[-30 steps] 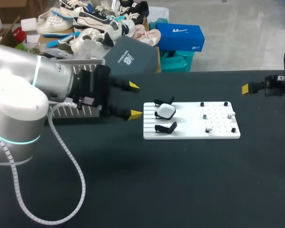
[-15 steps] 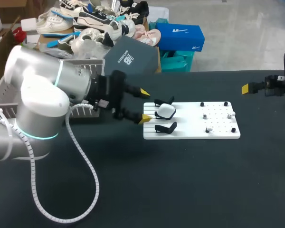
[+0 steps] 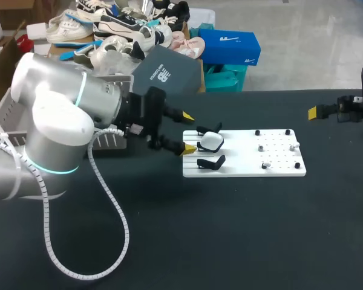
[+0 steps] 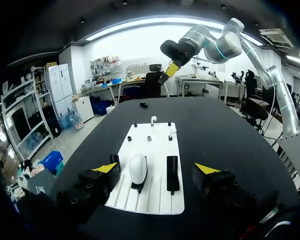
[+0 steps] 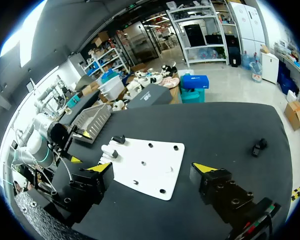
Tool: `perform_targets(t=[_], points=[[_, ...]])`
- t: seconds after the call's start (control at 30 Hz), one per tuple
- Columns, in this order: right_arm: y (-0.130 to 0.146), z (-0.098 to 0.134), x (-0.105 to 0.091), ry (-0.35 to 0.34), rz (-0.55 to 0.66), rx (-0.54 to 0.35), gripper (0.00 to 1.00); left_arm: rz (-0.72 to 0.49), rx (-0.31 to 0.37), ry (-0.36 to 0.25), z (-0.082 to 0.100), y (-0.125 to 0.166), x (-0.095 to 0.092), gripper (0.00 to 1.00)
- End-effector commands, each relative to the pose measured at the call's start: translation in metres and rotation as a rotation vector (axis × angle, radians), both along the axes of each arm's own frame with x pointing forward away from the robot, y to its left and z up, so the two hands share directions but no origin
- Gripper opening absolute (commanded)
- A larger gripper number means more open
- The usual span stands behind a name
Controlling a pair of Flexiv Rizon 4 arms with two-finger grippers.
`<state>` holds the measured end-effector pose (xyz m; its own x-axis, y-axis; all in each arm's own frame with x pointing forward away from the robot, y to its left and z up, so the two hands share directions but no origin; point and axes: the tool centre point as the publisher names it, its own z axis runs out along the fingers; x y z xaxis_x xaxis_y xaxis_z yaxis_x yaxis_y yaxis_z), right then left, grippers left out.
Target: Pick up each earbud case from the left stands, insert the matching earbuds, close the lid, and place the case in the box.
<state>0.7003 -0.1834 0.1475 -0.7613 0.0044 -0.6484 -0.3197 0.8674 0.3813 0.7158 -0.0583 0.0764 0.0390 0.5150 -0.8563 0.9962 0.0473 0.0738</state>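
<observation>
A white earbud case (image 3: 212,141) sits on the middle black stand at the left end of the white board (image 3: 242,163). The stands beside it (image 3: 210,162) are empty. Small earbuds (image 3: 261,147) rest on pegs at the board's right end. My left gripper (image 3: 187,132) is open at the board's left edge, one yellow tip on each side of the stand row. In the left wrist view the case (image 4: 138,169) stands just ahead of the left gripper (image 4: 156,168), untouched. My right gripper (image 5: 152,168) is open and holds nothing, far right of the board (image 5: 145,165).
A white slatted crate (image 3: 106,140) lies behind my left arm at the table's back left. A small black item (image 5: 259,146) lies on the dark tabletop beside my right gripper. Open dark tabletop stretches in front of the board.
My left arm has swung right and its gripper has come from short of the board up to the board's left edge. The right arm has stayed still.
</observation>
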Motion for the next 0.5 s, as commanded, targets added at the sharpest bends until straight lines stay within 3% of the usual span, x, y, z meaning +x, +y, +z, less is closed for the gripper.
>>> perform_targets(t=[0.03, 0.5], points=[[0.000, 0.000, 0.000, 0.001, 0.001, -0.001, 1.00, -0.001, -0.001, 0.000, -0.001, 0.000, 0.001, 1.00], [0.000, 0.000, 0.000, 0.001, 0.001, -0.001, 1.00, -0.043, -0.034, 0.032, -0.027, -0.013, 0.016, 1.00]])
